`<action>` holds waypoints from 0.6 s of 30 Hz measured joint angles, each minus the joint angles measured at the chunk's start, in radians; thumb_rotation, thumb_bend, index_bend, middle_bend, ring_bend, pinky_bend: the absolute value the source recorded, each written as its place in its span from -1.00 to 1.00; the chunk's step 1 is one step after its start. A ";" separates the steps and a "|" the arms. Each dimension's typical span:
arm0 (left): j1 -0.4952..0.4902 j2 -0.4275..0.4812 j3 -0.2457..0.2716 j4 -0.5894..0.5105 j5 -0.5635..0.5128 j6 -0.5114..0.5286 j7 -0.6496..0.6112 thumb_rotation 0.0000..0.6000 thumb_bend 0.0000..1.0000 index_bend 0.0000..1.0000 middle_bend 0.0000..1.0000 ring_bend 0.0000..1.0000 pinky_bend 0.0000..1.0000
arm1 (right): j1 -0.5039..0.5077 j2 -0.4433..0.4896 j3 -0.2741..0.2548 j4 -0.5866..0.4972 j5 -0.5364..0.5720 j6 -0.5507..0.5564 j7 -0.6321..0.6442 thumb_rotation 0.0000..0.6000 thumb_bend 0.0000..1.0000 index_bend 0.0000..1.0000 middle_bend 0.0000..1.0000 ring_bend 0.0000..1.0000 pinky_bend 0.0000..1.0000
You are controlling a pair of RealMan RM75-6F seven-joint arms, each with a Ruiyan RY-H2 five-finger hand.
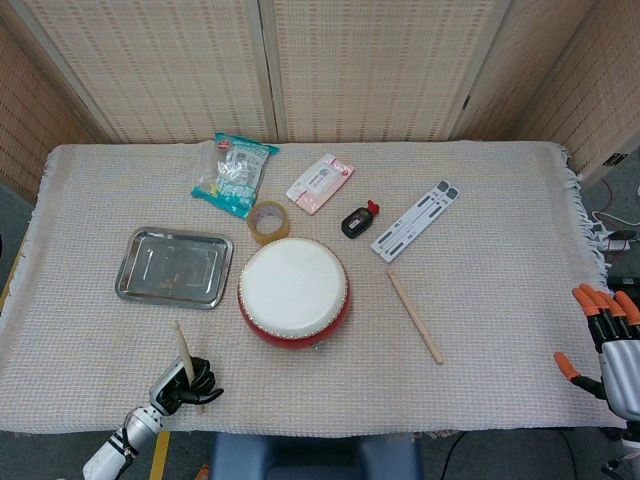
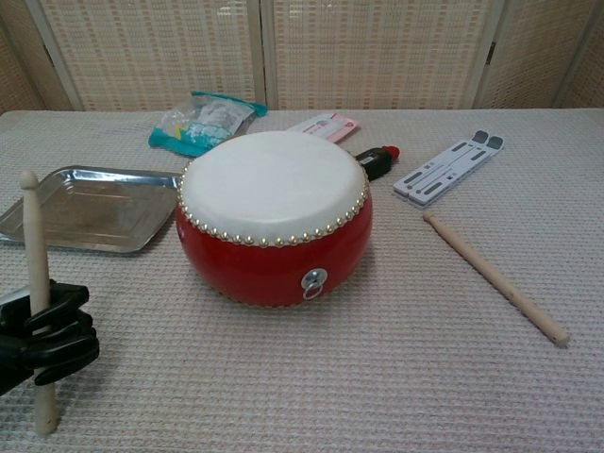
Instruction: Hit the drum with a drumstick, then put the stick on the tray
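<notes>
The red drum with a white skin stands mid-table. My black left hand grips a wooden drumstick near the front left edge, left of and nearer than the drum; the stick stands nearly upright. The steel tray lies left of the drum with nothing in it. A second drumstick lies flat on the cloth right of the drum. At the far right, off the table edge, my right hand has its orange-tipped fingers spread and holds nothing.
Behind the drum lie a tape roll, a teal snack bag, a pink wipes packet, a small black bottle with red cap and a grey folding stand. A woven cloth covers the table.
</notes>
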 measured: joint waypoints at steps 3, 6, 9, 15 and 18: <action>0.003 0.002 0.009 0.003 0.016 0.015 0.007 0.96 -0.54 0.80 0.96 0.85 0.75 | 0.000 0.000 0.000 -0.002 -0.001 0.001 -0.003 1.00 -0.49 -1.00 -0.89 -1.00 -1.00; 0.006 0.003 0.015 0.004 0.029 0.033 0.029 0.98 -0.54 0.83 0.98 0.87 0.76 | 0.000 0.001 0.000 -0.004 -0.001 0.001 -0.005 1.00 -0.49 -1.00 -0.89 -1.00 -1.00; 0.016 0.000 0.010 -0.001 0.026 0.055 0.056 0.99 -0.54 0.89 1.00 0.92 0.79 | 0.001 0.000 0.000 -0.005 -0.001 -0.001 -0.007 1.00 -0.49 -1.00 -0.89 -1.00 -1.00; 0.037 -0.021 -0.031 -0.015 -0.008 0.092 0.070 1.00 -0.53 0.93 1.00 0.95 0.82 | 0.002 0.001 0.001 -0.009 -0.002 -0.001 -0.010 1.00 -0.49 -1.00 -0.89 -1.00 -1.00; 0.050 -0.033 -0.051 -0.012 -0.028 0.108 0.084 1.00 -0.53 0.93 1.00 0.94 0.82 | 0.002 0.001 0.001 -0.011 -0.001 -0.002 -0.013 1.00 -0.49 -1.00 -0.89 -1.00 -1.00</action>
